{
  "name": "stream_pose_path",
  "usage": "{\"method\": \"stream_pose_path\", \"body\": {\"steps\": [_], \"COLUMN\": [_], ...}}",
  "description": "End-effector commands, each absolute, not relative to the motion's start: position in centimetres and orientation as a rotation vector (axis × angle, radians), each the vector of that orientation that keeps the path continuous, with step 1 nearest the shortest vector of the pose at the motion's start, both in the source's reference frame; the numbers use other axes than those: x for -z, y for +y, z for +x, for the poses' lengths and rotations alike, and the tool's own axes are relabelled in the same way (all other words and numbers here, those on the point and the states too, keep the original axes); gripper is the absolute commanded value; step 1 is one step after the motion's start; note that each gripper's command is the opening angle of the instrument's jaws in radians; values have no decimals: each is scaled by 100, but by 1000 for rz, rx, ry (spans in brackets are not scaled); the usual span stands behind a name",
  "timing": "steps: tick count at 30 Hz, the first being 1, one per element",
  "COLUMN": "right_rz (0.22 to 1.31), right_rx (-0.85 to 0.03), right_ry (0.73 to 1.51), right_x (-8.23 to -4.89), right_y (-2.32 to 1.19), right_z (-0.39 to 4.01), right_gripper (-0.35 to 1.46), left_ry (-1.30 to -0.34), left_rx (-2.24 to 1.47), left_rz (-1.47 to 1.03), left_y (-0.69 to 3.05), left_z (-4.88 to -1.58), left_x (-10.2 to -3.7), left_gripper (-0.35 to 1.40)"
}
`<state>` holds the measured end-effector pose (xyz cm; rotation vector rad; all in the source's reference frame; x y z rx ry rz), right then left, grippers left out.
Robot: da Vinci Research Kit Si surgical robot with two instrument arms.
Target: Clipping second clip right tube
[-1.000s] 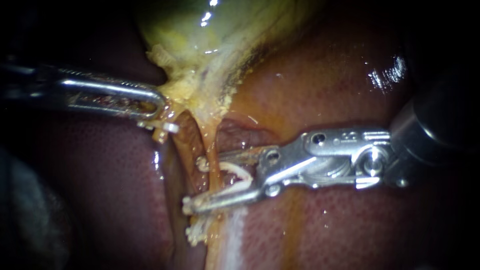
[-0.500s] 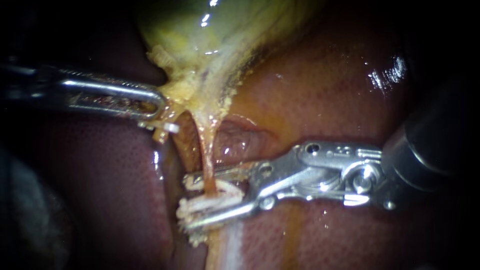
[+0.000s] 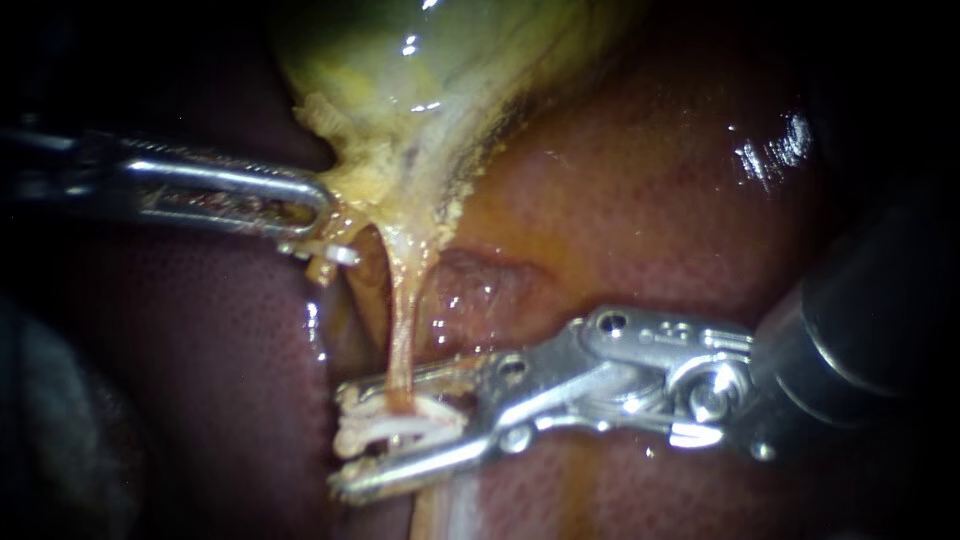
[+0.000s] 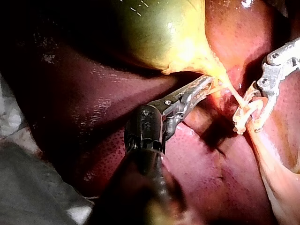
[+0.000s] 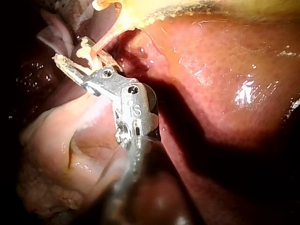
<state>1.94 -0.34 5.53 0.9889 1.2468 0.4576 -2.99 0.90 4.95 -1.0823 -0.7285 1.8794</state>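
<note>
My right tool [image 3: 341, 441] pinches a white clip [image 3: 398, 427] set around the tube [image 3: 402, 330]; my left tool [image 3: 318, 220] clamps the neck of the gallbladder [image 3: 400, 90], against the liver [image 3: 650, 190].

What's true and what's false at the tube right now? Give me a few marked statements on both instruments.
1. The silver left instrument grips the yellow-green gallbladder at its neck. True.
2. The silver right instrument hangs clear of the thin tan tube. False: the tube runs between its jaws.
3. A white clip sits between the right instrument's jaws. True.
4. The right instrument's jaws lie fully together. False: they stand apart, holding the clip.
</note>
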Motion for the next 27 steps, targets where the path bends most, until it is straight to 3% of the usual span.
{"method": "stream_pose_path", "body": {"steps": [1,6,8,10,14,27], "right_rz": [986,1000,1039,1068,1049,1046], "right_rx": [-461,-489,-533,-581,-580,-577], "right_ry": [1249,1233,1203,1164,1118,1113], "right_x": [-554,-555,-555,-555,-554,-556], "right_y": [-32,-31,-31,-32,-33,-35], "right_z": [191,190,189,188,185,185], "right_gripper": [6,-13,-35,-35,-35,-35], "left_ry": [-727,-727,-727,-727,-730,-730], "left_rx": [-1880,-1880,-1880,-1880,-1875,-1875], "left_rz": [-1082,-1082,-1082,-1082,-1078,-1078], "left_y": [90,90,90,90,90,91], "left_z": [-299,-299,-299,-299,-299,-300], "left_x": [-495,-495,-495,-495,-495,-496], "left_gripper": [-35,-35,-35,-35,-35,-35]}}
